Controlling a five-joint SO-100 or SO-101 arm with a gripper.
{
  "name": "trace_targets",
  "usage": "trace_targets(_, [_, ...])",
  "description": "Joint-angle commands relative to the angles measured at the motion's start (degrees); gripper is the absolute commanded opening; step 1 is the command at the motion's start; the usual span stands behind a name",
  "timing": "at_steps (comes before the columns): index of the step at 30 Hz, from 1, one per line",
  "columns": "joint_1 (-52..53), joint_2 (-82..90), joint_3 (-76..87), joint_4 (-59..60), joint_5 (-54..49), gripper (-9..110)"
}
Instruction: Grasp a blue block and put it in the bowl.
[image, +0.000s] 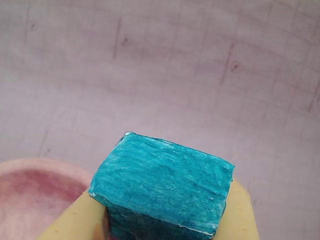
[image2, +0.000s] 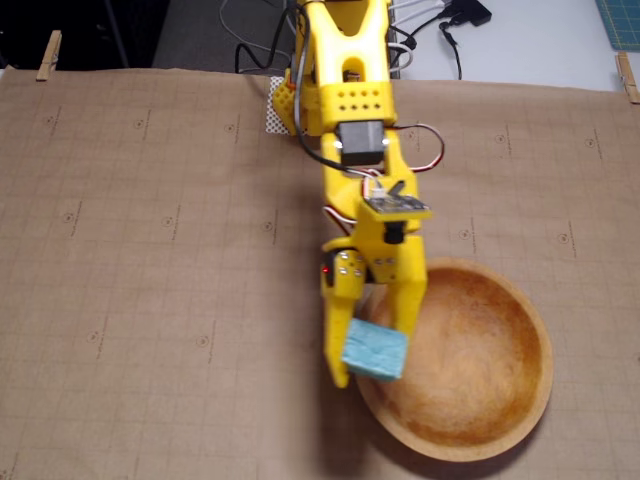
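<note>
Blue block: bottom part cut off by the lower edge in the wrist view.
Bowl: only a blurred pink-looking piece at the lower left corner in the wrist view.
Bowl left rim: partly covered by the gripper in the fixed view.
Arm base: cut off by the top edge in the fixed view.

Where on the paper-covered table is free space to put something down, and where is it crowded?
Free: the paper left of the arm, and the strip above the bowl at right. Crowded: the bowl's left rim, where the pincer holds the blue block.
</note>
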Motion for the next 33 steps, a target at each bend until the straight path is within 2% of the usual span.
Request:
trace_targets(1, [-1.76,7.47,-2.02,2.37,0.35,-2])
trace_targets(11, [-7.65,6.68,-5.10,8.88,0.35,-3])
trace_targets(22, [-13.89,6.33,-5.10,9.05,0.35,-3])
trace_targets(33, [-15.73,-6.94,-13.71,9.05,0.35,-3])
